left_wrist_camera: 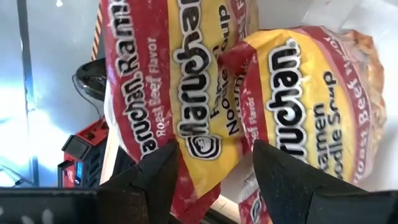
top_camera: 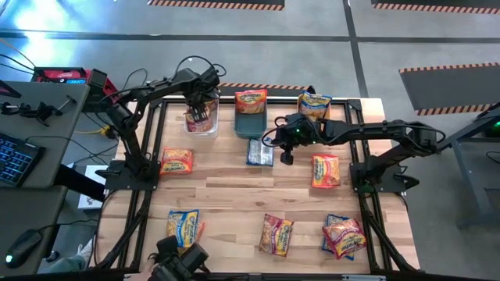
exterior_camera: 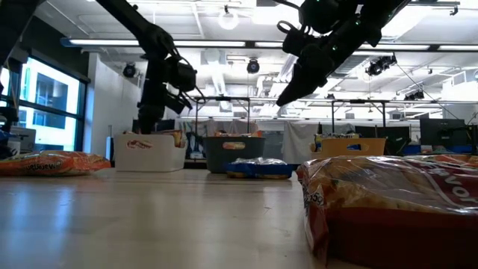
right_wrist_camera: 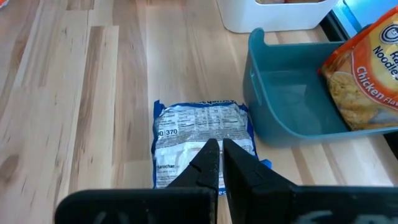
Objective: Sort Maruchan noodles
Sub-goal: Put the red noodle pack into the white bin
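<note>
Your blue packet (top_camera: 260,151) lies label-down on the tabletop (top_camera: 234,195), just at six o'clock of the teal bin (top_camera: 250,123), long axis running twelve to six. The right end effector (top_camera: 286,157), fingers together and empty, hangs just at its three o'clock, the nearer arm. Open wood lies toward six. The left end effector (top_camera: 201,109), fingers apart, hovers over the white bin (top_camera: 201,125) and its red packets (left_wrist_camera: 186,81).

A: How are the cameras set?
B: One looks straight down; one sits level on the pale wooden slatted table (top_camera: 234,195). Wrist cameras peer closely past their pincers; overhead and right-wrist share the teal plastic bin (right_wrist_camera: 292,118).
</note>
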Robot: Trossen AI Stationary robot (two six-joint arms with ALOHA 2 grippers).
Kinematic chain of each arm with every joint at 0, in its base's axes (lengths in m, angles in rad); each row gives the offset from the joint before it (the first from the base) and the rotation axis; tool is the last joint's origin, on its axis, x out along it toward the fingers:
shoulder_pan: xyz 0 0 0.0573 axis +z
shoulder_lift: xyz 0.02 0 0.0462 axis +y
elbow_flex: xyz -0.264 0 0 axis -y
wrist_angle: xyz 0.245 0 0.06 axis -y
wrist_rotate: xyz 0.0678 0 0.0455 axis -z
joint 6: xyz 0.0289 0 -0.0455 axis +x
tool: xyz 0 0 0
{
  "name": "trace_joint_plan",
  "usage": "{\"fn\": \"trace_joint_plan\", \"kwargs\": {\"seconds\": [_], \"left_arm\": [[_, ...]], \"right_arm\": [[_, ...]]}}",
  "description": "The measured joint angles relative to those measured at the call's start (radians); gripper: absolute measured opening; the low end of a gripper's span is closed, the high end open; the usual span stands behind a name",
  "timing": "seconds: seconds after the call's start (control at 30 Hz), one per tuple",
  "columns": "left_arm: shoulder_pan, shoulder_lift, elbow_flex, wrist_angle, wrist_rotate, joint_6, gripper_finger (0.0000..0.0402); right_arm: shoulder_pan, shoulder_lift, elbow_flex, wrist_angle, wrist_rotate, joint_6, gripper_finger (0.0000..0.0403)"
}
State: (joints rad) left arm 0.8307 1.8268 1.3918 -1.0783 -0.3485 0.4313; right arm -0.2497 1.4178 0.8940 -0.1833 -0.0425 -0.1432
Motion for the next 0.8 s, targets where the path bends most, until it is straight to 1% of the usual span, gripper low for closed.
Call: {"fn": "trace_joint_plan", "kwargs": {"seconds": [0.23,0.57,0.67,0.8], "left_arm": [[0.0,-0.01,-0.002,-0.037,0.058,-0.017,0.0191],[0.001,0.014,-0.003,-0.032,0.055,-0.017,0.0189],[0.001,0.015,-0.003,-0.034,0.055,-0.01,0.0175],[-0.002,0.015,-0.003,-0.059,0.045,0.024,0.0129]], "right_arm": [[0.0,0.0,0.0,-0.002,0.0,0.002,0.0],[0.002,0.0,0.0,-0.007,-0.012,0.003,0.0],[0.002,0.0,0.0,-0.008,-0.014,0.003,0.0],[0.002,0.0,0.0,-0.008,-0.014,0.003,0.0]]}}
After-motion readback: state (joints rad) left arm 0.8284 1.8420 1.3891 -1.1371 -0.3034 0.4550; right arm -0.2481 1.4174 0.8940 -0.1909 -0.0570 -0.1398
